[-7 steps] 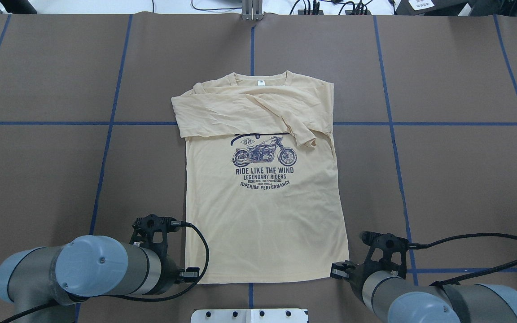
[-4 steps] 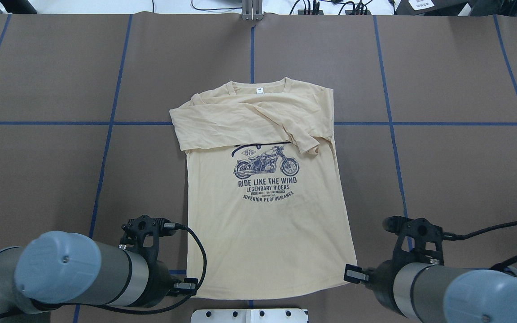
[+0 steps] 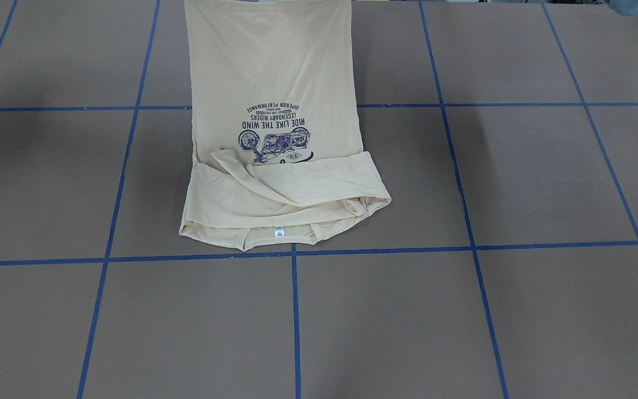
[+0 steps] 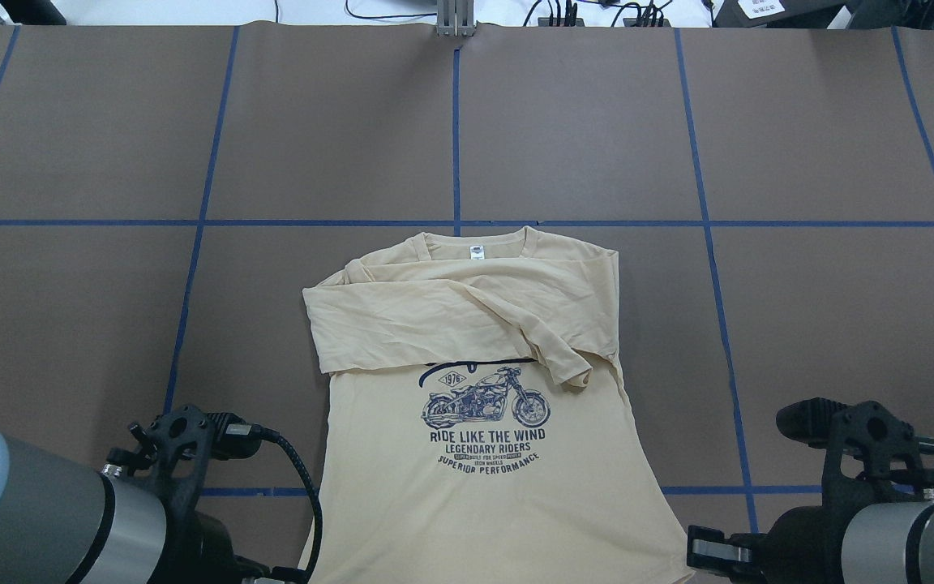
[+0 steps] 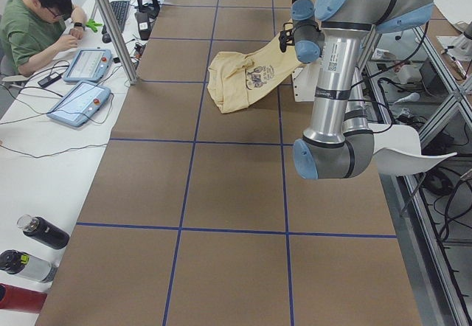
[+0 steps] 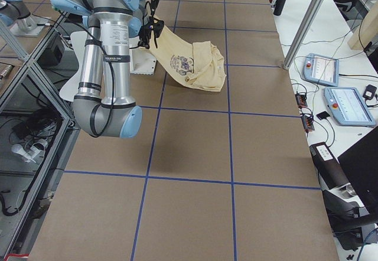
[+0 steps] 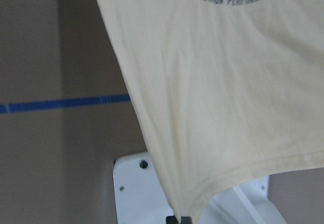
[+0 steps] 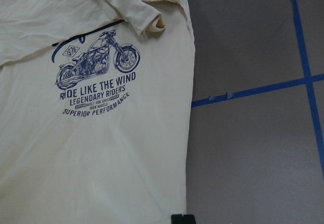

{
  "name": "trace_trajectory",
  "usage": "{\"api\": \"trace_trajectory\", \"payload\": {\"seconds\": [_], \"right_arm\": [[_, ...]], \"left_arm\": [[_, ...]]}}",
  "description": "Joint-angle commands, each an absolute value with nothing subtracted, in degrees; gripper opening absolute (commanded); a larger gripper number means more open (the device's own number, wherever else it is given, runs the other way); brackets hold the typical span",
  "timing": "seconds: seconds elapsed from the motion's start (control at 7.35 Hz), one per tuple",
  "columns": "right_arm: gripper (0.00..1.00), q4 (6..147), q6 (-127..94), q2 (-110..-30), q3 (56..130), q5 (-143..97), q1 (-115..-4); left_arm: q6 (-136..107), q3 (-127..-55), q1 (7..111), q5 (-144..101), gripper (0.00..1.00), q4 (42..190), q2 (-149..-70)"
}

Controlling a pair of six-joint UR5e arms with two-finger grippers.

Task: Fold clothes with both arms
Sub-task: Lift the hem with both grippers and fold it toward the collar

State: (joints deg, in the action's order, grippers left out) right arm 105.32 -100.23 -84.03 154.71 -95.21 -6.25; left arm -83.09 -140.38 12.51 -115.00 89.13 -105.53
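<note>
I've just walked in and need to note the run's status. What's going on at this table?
The robot's left arm and right arm are folding a cream T-shirt. Its sleeves are already folded across the chest. The left gripper and right gripper each pinch a hem corner and hold that end raised off the table. The collar end lies on the table, print side up.

Bright, even overhead light. Soft dark shadow patches on the table in front-facing view. Left wrist view blurred, T-shirt hem soft; others sharp.
</note>
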Motion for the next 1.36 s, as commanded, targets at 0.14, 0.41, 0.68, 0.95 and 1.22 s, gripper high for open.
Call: {"api": "trace_trajectory", "payload": {"seconds": [0.14, 0.41, 0.68, 0.95, 1.22], "right_arm": [[0.00, 106.53, -98.97, -71.07, 134.91, -95.19, -17.80], [0.00, 106.08, -92.05, -69.44, 131.31, -95.36, -26.50], [0.00, 106.08, -92.02, -65.68, 129.30, -95.71, -32.24], [0.00, 101.38, -92.11, -63.99, 123.26, -95.63, -34.01], [0.00, 89.00, -91.94, -63.37, 111.50, -95.54, -36.11]], "left_arm": [[-81.74, -126.01, 18.17, -104.54, 0.00, 88.42, -112.38], [-76.31, -123.22, 26.15, -104.33, 0.00, 88.42, -114.70], [-74.80, -123.14, 30.66, -104.59, 0.00, 88.50, -115.57], [-73.92, -120.08, 32.34, -104.41, 0.00, 89.38, -116.27], [-71.98, -111.23, 34.09, -104.41, 0.00, 98.21, -116.89]]}}
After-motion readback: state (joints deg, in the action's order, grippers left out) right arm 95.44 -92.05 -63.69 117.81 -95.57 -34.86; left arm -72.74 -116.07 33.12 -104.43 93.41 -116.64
